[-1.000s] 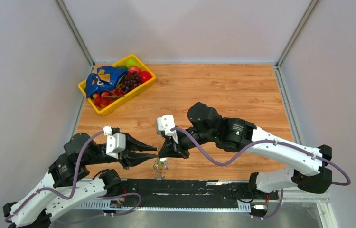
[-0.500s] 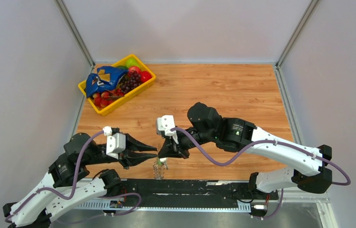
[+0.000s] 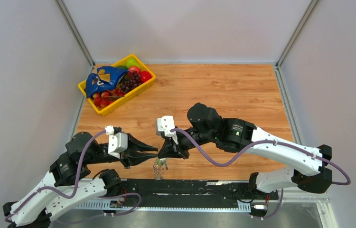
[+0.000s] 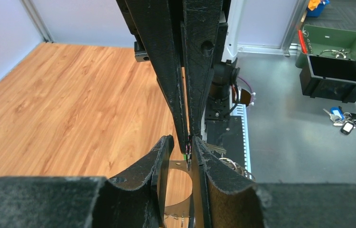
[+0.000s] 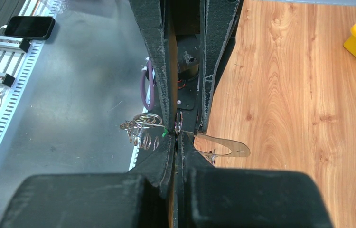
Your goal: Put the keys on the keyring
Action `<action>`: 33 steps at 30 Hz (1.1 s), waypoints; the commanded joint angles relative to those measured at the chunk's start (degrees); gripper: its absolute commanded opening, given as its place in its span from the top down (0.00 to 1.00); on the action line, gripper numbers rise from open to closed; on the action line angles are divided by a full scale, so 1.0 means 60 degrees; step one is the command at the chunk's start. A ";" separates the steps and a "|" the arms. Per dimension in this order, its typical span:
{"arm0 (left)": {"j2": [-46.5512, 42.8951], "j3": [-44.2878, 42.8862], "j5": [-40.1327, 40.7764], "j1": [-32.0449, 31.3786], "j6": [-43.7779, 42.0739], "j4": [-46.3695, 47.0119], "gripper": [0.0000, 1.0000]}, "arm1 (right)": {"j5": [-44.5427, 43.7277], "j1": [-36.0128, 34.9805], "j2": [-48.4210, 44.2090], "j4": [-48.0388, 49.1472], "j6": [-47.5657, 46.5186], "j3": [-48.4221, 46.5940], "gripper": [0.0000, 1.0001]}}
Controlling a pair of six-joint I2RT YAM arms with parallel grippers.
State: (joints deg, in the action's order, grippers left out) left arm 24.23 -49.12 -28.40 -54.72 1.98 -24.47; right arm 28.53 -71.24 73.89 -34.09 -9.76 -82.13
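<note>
My right gripper (image 3: 161, 156) (image 5: 176, 135) is shut on the keyring, pinching a thin metal ring (image 5: 178, 124) at its top. The keyring's flat grey band loop (image 4: 182, 167) (image 5: 228, 146) hangs below it over the table's near edge. A cluster of silver rings (image 5: 143, 128) and one tiny green key piece (image 5: 164, 133) (image 4: 184, 156) hang with it. My left gripper (image 3: 155, 154) (image 4: 182, 142) is open, its fingers (image 4: 164, 148) on either side of the right gripper's tips and the ring. I cannot make out any other keys.
A yellow basket (image 3: 128, 96) with fruit and a blue bag (image 3: 101, 80) stands at the back left. A black rail (image 3: 190, 187) runs along the near edge. Off the table lie loose keys (image 4: 351, 124), a green-black box (image 4: 330, 66) and a phone (image 5: 29, 27).
My left gripper has barely moved and its jaws have narrowed a little. The right gripper has kept its hold and barely moved.
</note>
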 commanded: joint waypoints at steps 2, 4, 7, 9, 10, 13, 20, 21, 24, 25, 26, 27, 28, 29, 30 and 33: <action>0.0097 -0.0046 -0.0040 -0.0025 -0.0198 0.0227 0.72 | -0.0002 -0.0095 -0.0142 0.0261 -0.0146 -0.0497 1.00; 0.0104 -0.0056 -0.0041 -0.0021 -0.0209 0.0195 0.77 | -0.0020 -0.0094 -0.0164 0.0274 -0.0160 -0.0497 1.00; 0.0138 -0.0074 -0.0063 -0.0021 -0.0223 0.0140 0.81 | -0.0060 -0.0109 -0.0198 0.0268 -0.0161 -0.0495 1.00; 0.0185 -0.0093 -0.0106 -0.0028 -0.0239 0.0103 0.88 | -0.0090 -0.0123 -0.0214 0.0266 -0.0161 -0.0485 1.00; 0.0240 -0.0127 -0.0182 -0.0024 -0.0263 0.0077 0.93 | -0.0108 -0.0123 -0.0222 0.0276 -0.0161 -0.0482 1.00; 0.0367 -0.0173 -0.0310 -0.0036 -0.0319 -0.0027 0.99 | -0.0143 -0.0132 -0.0243 0.0314 -0.0146 -0.0491 1.00; 0.0151 0.0008 -0.0011 -0.0029 -0.0309 0.0463 1.00 | -0.0296 -0.0163 -0.0561 0.0597 0.0079 -0.0312 0.98; 0.0089 0.0033 0.0076 -0.0025 -0.0284 0.0600 1.00 | -0.0368 -0.0167 -0.0646 0.0693 0.0144 -0.0251 0.95; -0.0094 0.0195 0.0223 -0.0021 -0.0139 0.0970 1.00 | -0.0524 -0.0167 -0.0855 0.0848 0.0304 -0.0098 0.82; -0.0196 0.0229 0.0288 -0.0021 -0.0103 0.1196 1.00 | -0.0579 -0.0167 -0.0930 0.0889 0.0344 -0.0047 0.77; -0.0235 0.0291 0.0314 -0.0028 -0.0031 0.1398 1.00 | -0.0654 -0.0167 -0.1008 0.0931 0.0371 0.0012 0.74; -0.0326 0.0332 0.0377 -0.0024 0.0003 0.1486 1.00 | -0.0742 -0.0167 -0.1109 0.0977 0.0387 0.0115 0.69; -0.0373 0.0348 0.0402 -0.0018 0.0057 0.1661 1.00 | -0.0835 -0.0165 -0.1263 0.1028 0.0415 0.0218 0.66; -0.0478 0.0397 0.0469 -0.0019 0.0084 0.1749 1.00 | -0.0876 -0.0167 -0.1382 0.1093 0.0435 0.0315 0.65; -0.0522 0.0418 0.0499 -0.0020 0.0147 0.1947 1.00 | -0.0925 -0.0167 -0.1498 0.1163 0.0458 0.0409 0.64; -0.0721 0.0536 0.0582 -0.0021 0.0278 0.2291 1.00 | -0.1147 -0.0167 -0.1776 0.1515 0.0615 0.0734 0.63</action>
State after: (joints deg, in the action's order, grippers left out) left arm 21.54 -46.04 -26.28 -54.72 1.91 -18.22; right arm 24.01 -71.94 65.82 -30.13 -7.99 -79.68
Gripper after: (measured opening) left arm 0.009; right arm 0.366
